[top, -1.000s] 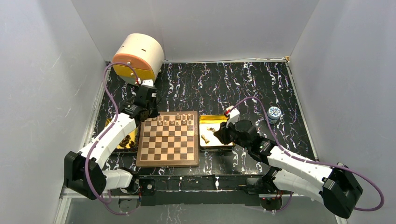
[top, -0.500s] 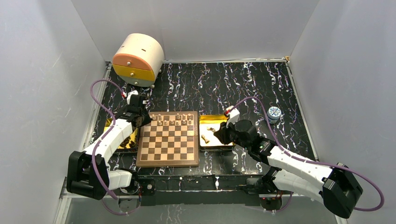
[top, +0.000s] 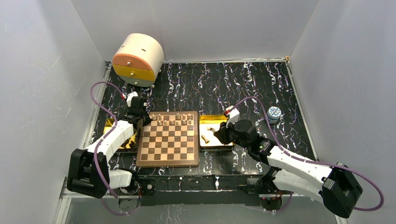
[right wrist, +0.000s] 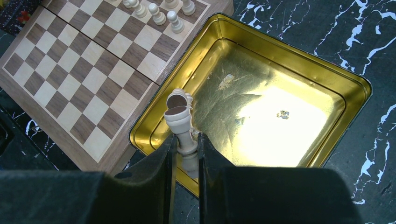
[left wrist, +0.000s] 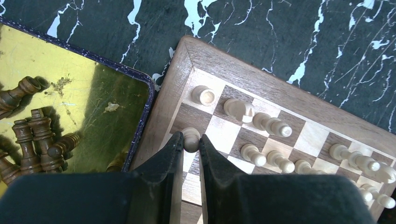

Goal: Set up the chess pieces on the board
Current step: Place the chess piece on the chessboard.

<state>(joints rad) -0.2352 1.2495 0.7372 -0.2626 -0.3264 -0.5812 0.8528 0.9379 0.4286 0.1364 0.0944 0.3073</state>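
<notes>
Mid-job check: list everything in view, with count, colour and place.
Square wooden chessboard: one, brown and tan, centre.
Light tan wooden chess pieces: about ten, board's far rows.
Dark brown wooden chess pieces: several, left tray.
Shiny gold rectangular trays: two, flanking the board.
Round cream and orange drawer box: one, far-left corner.
Small blue-lidded jar: one, right of right tray.
Black marbled tabletop: one, beneath everything.
Left hand: shut on tan pawn, board's far-left.
Right hand: shut on tan piece, over right tray.
</notes>
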